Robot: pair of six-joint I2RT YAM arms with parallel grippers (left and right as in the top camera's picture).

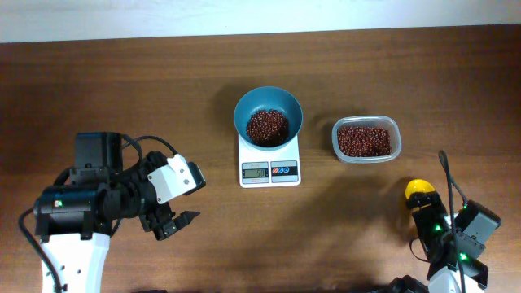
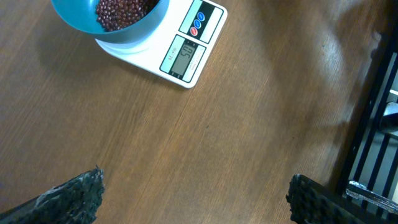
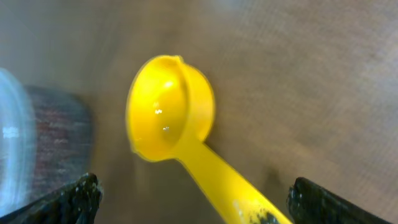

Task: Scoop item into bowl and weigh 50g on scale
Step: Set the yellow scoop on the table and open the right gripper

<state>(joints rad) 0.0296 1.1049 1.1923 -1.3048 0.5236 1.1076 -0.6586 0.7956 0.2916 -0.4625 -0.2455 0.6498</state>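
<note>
Since the yellow scoop (image 3: 168, 118) shows an empty cup and lies between the wide-spread jaws of the right pincer (image 3: 196, 186), neither tip touching its handle, the step in hand looks like the weight check rather than scooping. Red-brown beans (image 1: 267, 126) are heaped in the teal bowl (image 1: 242, 118), which sits on the white digital scale (image 1: 269, 159) at mid-bench. More beans fill the clear plastic tub (image 1: 335, 140) at the bowl's 3 o'clock, and the scoop is at the tub's 5 o'clock. The left pincer (image 1: 177, 225), at the scale's 8 o'clock, hangs open and empty. The digits on the display (image 2: 184, 57) read about 50. Next, I judge, comes grasping the scoop. If the weight is short of 50g, the right pincer must carry a small load from tub to bowl; if over, a few beans should come out.
</note>
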